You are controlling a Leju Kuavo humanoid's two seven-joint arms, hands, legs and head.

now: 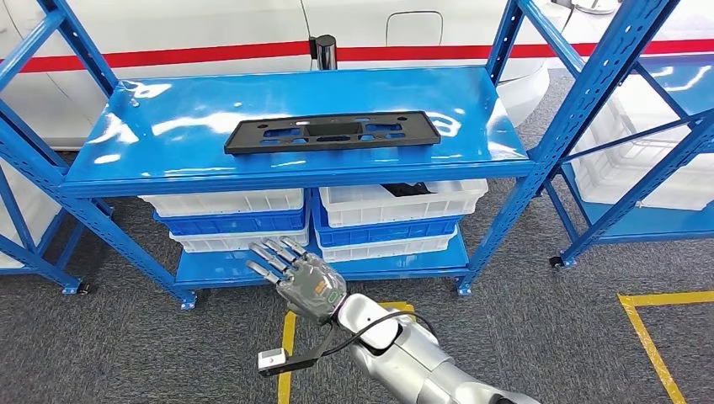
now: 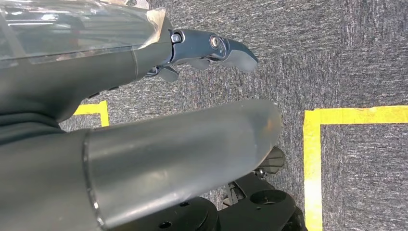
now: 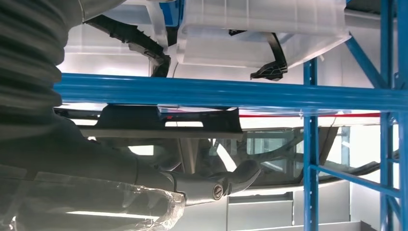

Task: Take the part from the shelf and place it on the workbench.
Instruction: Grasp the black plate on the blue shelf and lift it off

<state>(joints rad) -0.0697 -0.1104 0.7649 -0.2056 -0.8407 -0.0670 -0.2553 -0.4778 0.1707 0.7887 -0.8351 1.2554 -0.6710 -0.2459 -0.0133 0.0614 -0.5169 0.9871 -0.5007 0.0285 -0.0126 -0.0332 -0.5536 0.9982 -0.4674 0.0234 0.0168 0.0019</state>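
We see the black plastic mounting plate (image 1: 332, 132) flat on the blue shelf (image 1: 168, 126) top. Right robot hand (image 1: 301, 276) below shelf, fingers spread, empty. Plate looks light, stiff, thin; take its near long edge.

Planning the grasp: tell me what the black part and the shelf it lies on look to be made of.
Black part: apparently moulded plastic, matte; it is thin with cut-out slots and shows little glare. Shelf: probably painted sheet metal, glossy blue; bright light reflections streak its surface, and the uprights are perforated. Neither material is certain from looks alone.
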